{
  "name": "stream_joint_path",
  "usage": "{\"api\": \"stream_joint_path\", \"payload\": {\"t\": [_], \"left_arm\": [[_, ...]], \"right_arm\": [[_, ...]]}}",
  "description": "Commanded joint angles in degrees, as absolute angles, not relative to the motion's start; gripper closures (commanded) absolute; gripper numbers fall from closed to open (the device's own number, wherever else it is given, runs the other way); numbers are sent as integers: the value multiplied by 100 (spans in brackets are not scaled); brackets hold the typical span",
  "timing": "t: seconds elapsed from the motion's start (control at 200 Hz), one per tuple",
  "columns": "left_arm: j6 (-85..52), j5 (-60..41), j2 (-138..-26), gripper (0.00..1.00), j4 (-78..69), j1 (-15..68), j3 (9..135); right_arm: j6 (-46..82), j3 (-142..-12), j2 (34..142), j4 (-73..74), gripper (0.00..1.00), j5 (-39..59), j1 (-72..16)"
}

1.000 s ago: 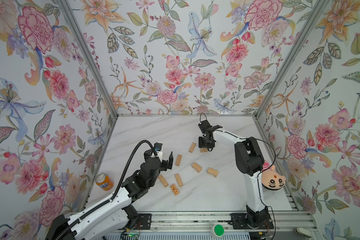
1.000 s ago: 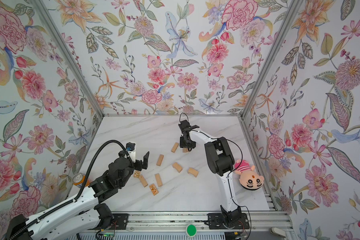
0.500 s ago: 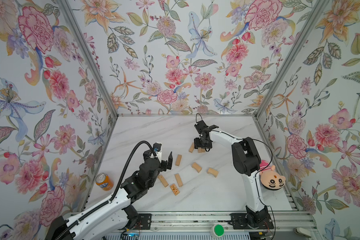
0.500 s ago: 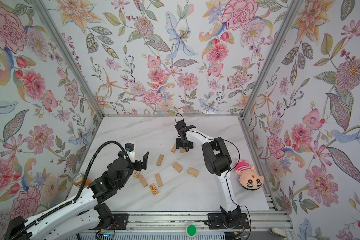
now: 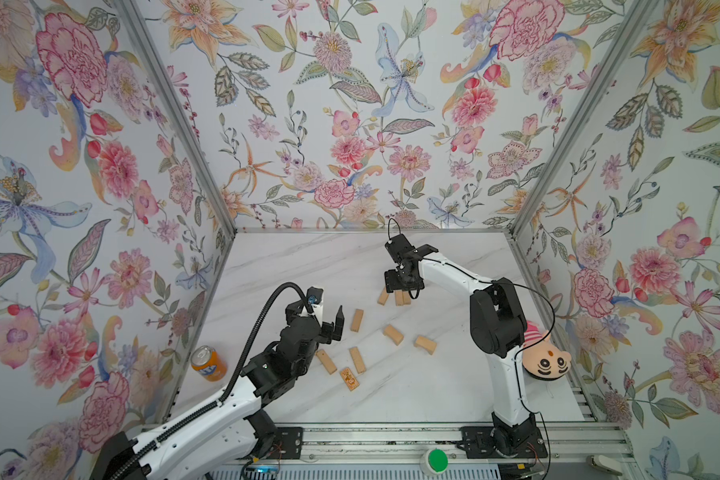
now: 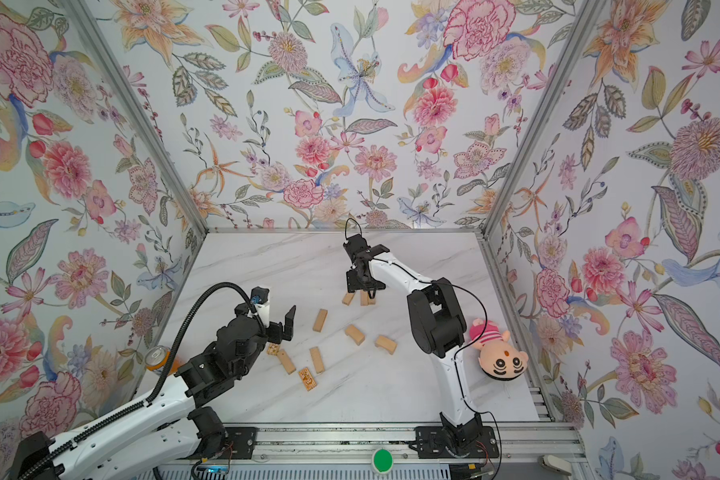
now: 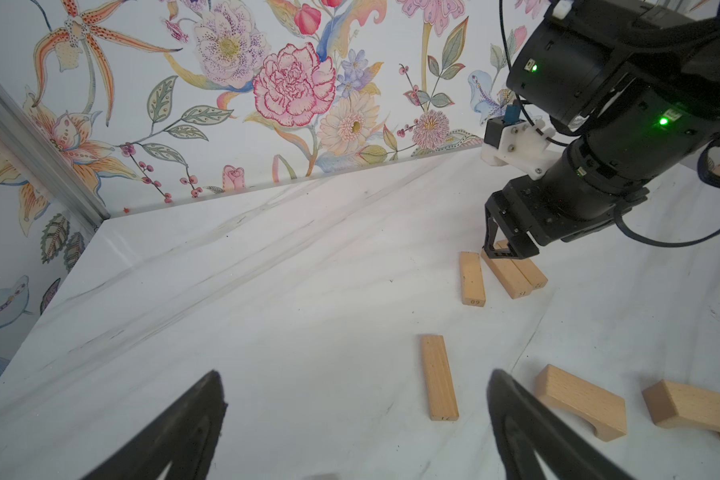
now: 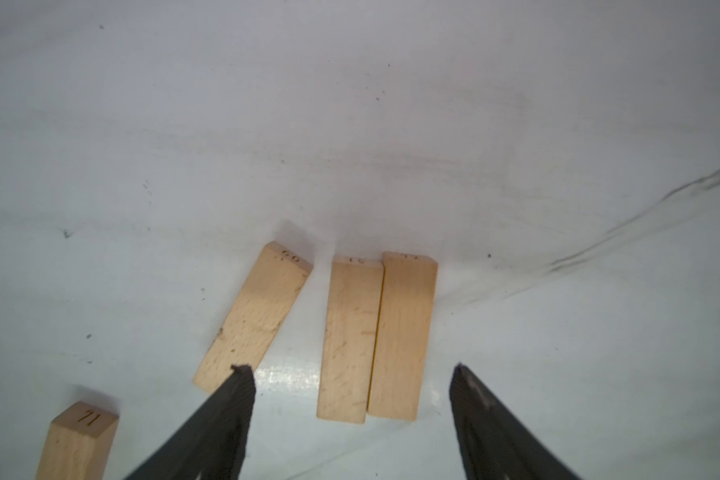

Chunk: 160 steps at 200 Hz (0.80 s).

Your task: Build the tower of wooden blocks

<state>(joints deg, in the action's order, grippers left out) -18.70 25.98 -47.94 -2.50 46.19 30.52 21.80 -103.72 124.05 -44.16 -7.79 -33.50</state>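
Tower: not started, nothing stacked.
Left pincer (image 7: 355,386), nearest soda can (image 5: 208,363): fully spread, empty.
Wood blocks (image 5: 357,359): about ten loose on desk (image 5: 308,257), right of can.
Farthest from can: two blocks (image 8: 400,332) touching, third block (image 8: 254,316) askew beside them; right pincer (image 8: 350,368) straddles the two, parted, gripping nothing.

Orange soda can (image 5: 208,364) stands upright by the left wall (image 5: 100,216); pink-striped plush doll (image 5: 544,360) lies by the right wall (image 5: 661,216)
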Motion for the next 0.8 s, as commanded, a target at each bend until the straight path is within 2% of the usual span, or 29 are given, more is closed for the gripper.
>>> {"api": "stream_joint_path", "payload": {"t": [0.0,0.39,0.796], "left_arm": [[-2002,2696,-4636,1,-90,4676,3151],[-2327,2582,-4160,1,35,4676,2832],[-2320,2628,-4034,1,51,4676,2726]], "right_arm": [[2168,-10601,12331,-4570,25,-781,-3654],[2583,-10849,12817,-4572,32,-570,-3971],[2729,-10600,12909,-4573,31,-360,-3995]]}}
